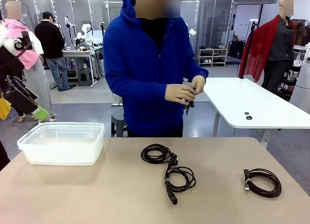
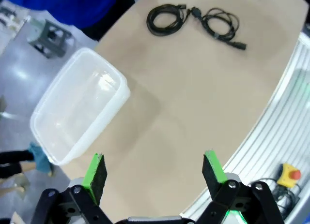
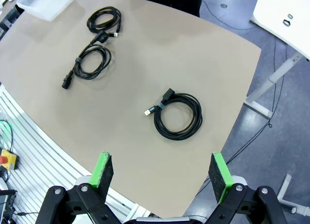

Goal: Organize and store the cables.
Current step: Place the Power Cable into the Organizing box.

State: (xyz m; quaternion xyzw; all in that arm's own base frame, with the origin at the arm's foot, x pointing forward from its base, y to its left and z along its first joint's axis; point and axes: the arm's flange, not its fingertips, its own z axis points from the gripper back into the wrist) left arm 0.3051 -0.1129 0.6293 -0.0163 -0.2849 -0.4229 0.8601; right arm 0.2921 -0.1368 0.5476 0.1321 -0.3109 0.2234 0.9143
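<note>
Three coiled black cables lie on the tan table. One round coil sits at the centre. A second coil with a chunky plug lies just in front of it, and a third rests at the right. In the left wrist view, my left gripper hangs open and empty above the table's near left, beside the clear plastic container, with two coils far off. My right gripper is open and empty high up, short of the right coil. The person's hands hold a small black item across the table.
The clear container stands at the table's far left with nothing in it. A white table with small black bits stands behind on the right. My left arm is raised at the picture's left edge. A red stop button sits below the table edge.
</note>
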